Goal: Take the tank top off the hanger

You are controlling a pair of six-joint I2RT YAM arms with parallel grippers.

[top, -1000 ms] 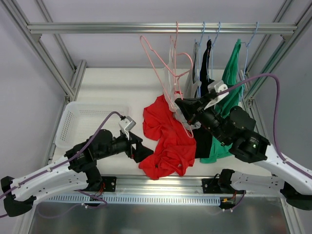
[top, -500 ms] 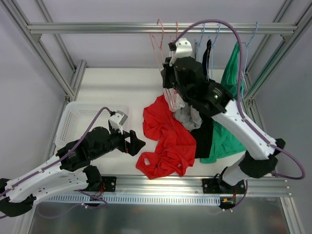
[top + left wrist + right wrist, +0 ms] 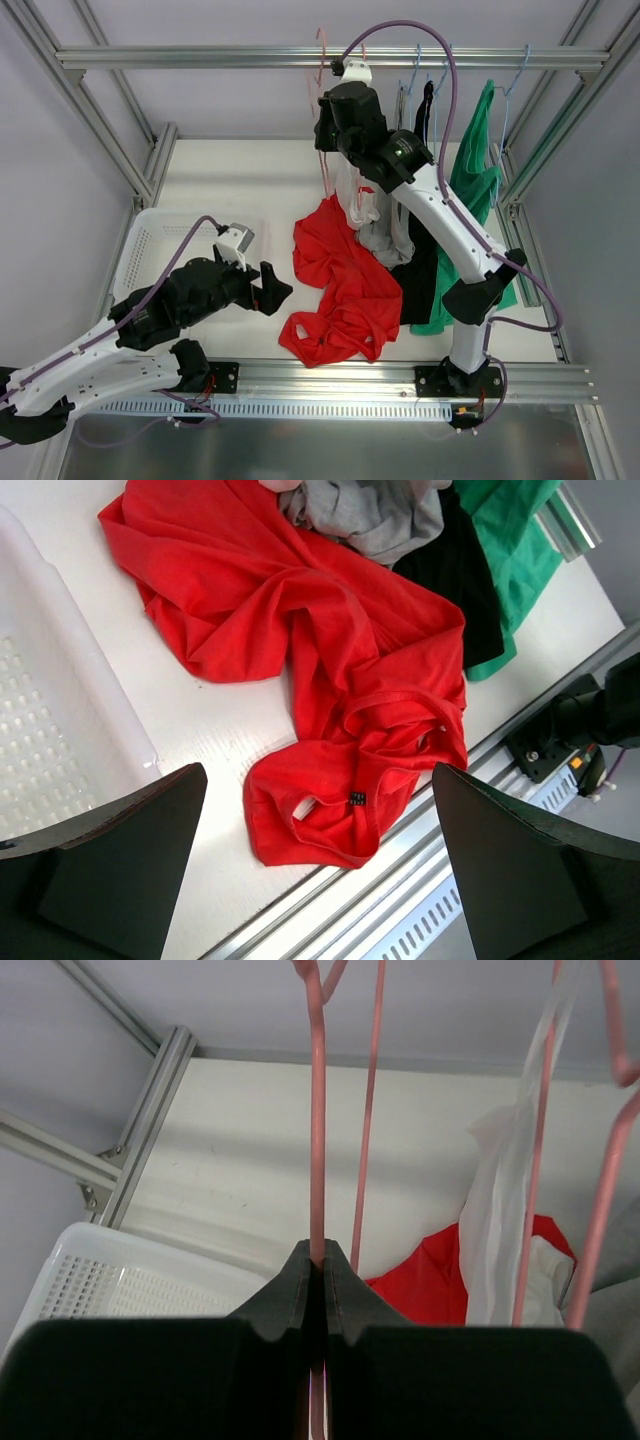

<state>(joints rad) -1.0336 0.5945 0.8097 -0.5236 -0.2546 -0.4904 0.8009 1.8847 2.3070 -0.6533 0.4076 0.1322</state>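
Just outside the white basket (image 3: 140, 226) lies the red tank top (image 3: 345, 290).

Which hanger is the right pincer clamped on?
The bare pink wire hanger, leftmost of them, pinched in the right pincer; the others carry clothes.

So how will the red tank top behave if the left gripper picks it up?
Probably floppy: the red tank top lies crumpled in folds, so it should drape from any pinch. The thin fabric looks light. Pushed, it would likely bunch up, not slide.
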